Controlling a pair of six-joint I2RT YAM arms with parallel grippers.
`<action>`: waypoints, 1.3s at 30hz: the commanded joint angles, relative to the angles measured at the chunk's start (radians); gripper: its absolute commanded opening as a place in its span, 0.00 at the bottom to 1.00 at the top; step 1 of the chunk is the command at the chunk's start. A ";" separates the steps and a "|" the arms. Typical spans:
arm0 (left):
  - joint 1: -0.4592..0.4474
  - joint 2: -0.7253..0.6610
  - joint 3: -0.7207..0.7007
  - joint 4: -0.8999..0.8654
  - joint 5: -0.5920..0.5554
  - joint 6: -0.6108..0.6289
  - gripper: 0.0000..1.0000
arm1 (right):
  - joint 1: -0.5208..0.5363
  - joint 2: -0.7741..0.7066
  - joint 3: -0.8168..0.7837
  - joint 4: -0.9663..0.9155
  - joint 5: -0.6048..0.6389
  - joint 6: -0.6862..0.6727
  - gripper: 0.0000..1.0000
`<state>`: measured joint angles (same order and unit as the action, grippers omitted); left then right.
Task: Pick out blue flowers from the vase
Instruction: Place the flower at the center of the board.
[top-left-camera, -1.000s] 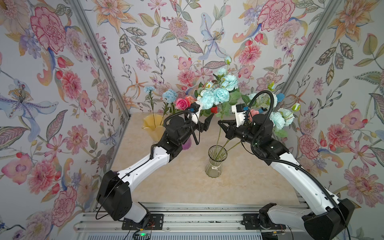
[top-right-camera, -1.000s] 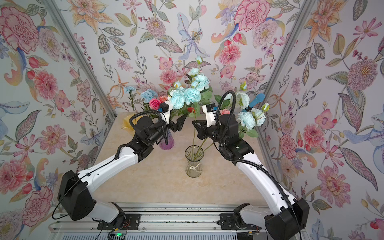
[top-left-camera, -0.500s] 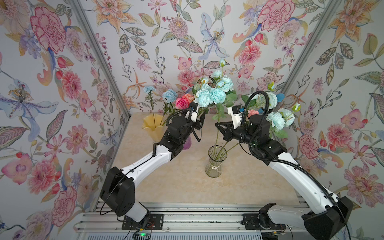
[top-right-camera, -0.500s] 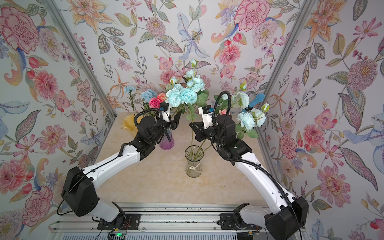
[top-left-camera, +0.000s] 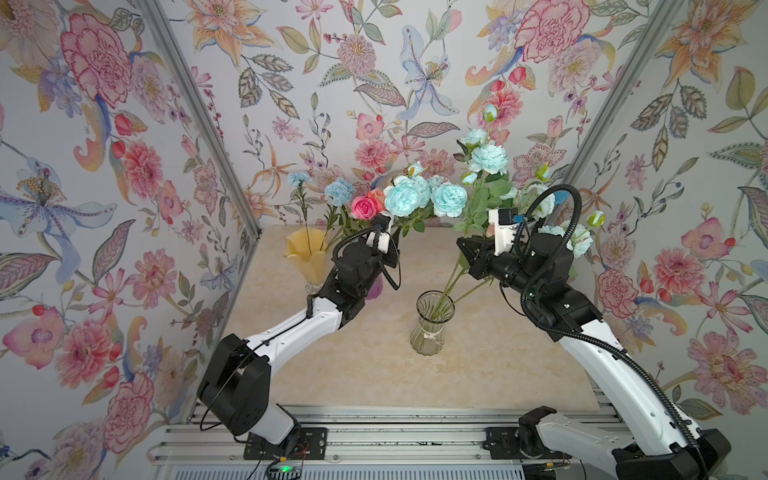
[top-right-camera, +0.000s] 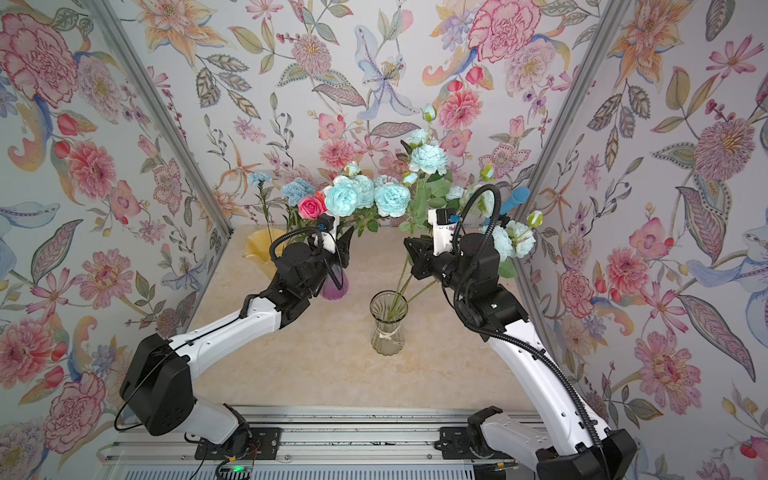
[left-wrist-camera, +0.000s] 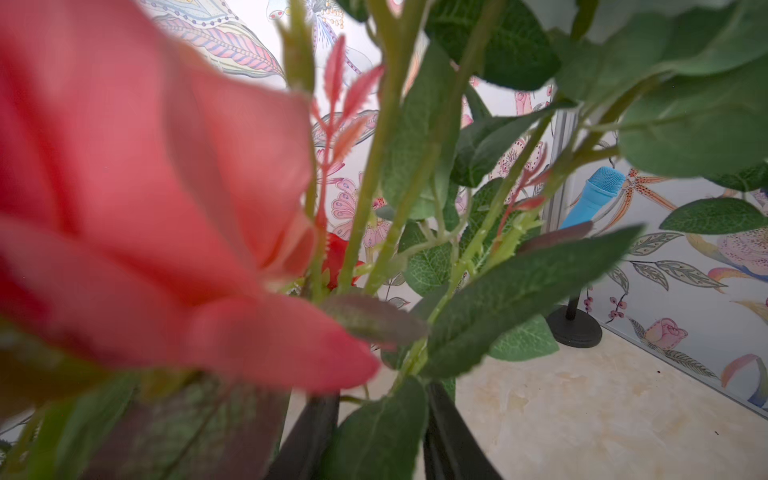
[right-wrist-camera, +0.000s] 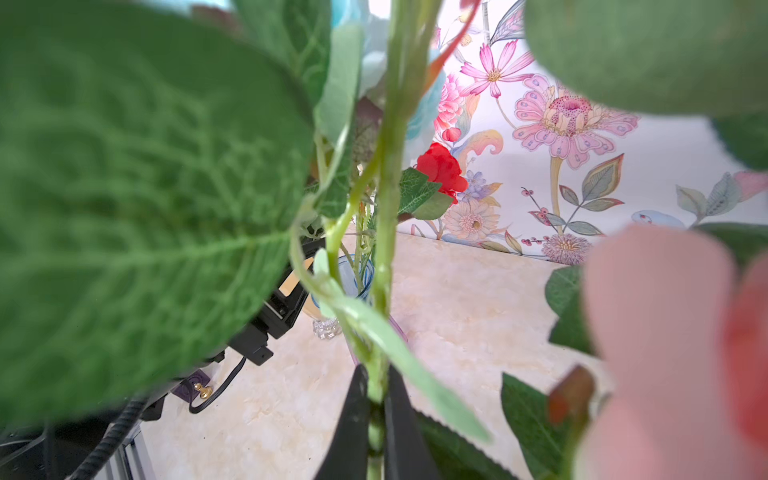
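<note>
The right tool (right-wrist-camera: 376, 386) is shut tight on the green stem (right-wrist-camera: 386, 249) of a tall blue flower (top-left-camera: 488, 158). That stem goes down into the glass vase (top-left-camera: 432, 328) on the bench (top-left-camera: 374, 365). The left tool (left-wrist-camera: 380, 403) has its fingers (left-wrist-camera: 311, 432) a little apart, one on each side of a leafy stem (left-wrist-camera: 415, 357) under more blue flowers (top-left-camera: 424, 198). I cannot tell if it is squeezing that stem.

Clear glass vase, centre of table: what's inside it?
A few green stems stand in the glass vase, leaning toward the right gripper. Their upper ends are hidden behind that gripper and leaves.
</note>
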<state>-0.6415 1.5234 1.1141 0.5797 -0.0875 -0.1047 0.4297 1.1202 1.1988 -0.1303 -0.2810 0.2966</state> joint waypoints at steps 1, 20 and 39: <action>0.008 -0.046 -0.028 0.041 -0.028 -0.020 0.37 | -0.005 0.025 0.060 0.026 -0.027 0.012 0.00; 0.002 -0.195 -0.276 0.151 0.001 -0.087 0.78 | -0.046 0.017 0.326 -0.108 -0.051 -0.045 0.00; -0.049 -0.240 -0.415 0.232 0.032 -0.060 0.84 | -0.272 0.028 0.535 -0.120 -0.337 0.107 0.00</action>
<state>-0.6811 1.2991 0.7036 0.7799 -0.0814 -0.1719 0.1783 1.1446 1.6867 -0.2661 -0.5358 0.3546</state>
